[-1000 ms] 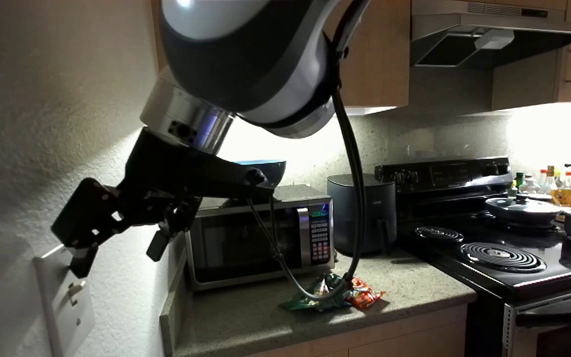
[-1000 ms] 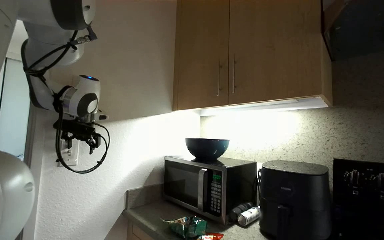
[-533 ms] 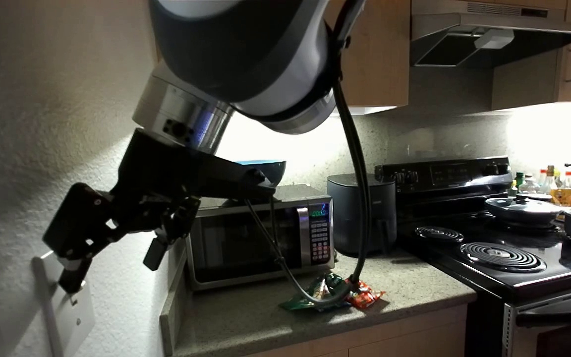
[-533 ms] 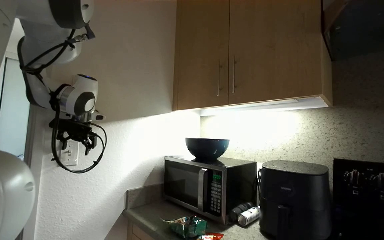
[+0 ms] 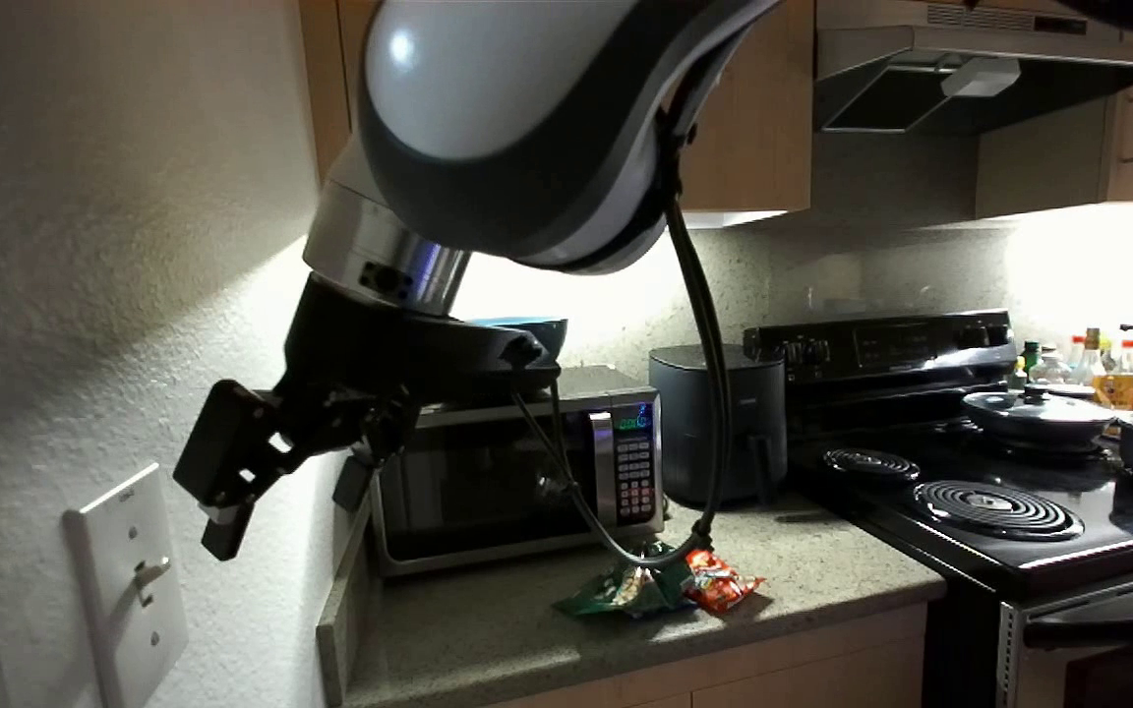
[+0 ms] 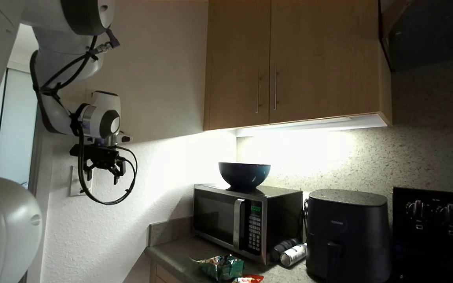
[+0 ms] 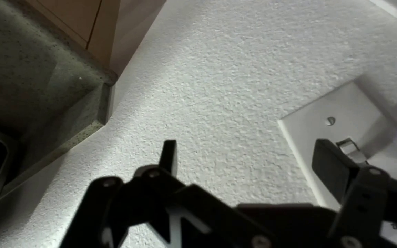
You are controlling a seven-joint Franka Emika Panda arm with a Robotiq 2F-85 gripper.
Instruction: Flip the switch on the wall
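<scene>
Claw, spread wide with nothing held, sits near the switch on the wall. We judge a misaligned sweep could miss the switch or jam a fingertip against its plate.

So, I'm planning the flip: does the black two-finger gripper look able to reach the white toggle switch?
Probably yes: the gripper hangs open near the switch, with nothing visible between them.

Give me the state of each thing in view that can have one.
Gripper: open, holding nothing
Wall switch: toggled up
Microwave: shut, display lit
Bowl: upright
Silver can: lying on its side
Air fryer: shut
Cupboard doors: shut
Under-cabinet light: on
Pan: covered
</scene>
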